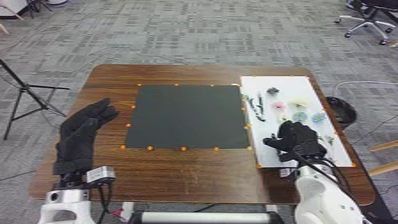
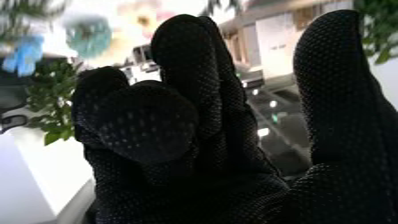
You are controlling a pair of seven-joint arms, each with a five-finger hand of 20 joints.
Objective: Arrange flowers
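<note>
Right hand (image 1: 298, 137), thumb apart — leaves (image 2: 55, 100) in wrist view, dark mat (image 1: 188, 117) in head view

One table (image 1: 160, 172), one dark mat (image 1: 187, 117), one white board (image 1: 293, 85) over at three o'clock, carrying two bluish flowers (image 1: 299, 116), one pink flower (image 1: 278, 106)!

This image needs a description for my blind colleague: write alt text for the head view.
A robot's black-gloved right hand is over a white board with small pink, cream and blue flowers, on the right of a brown wooden table. A dark mat lies mid-table; the left hand is at the left edge.
</note>
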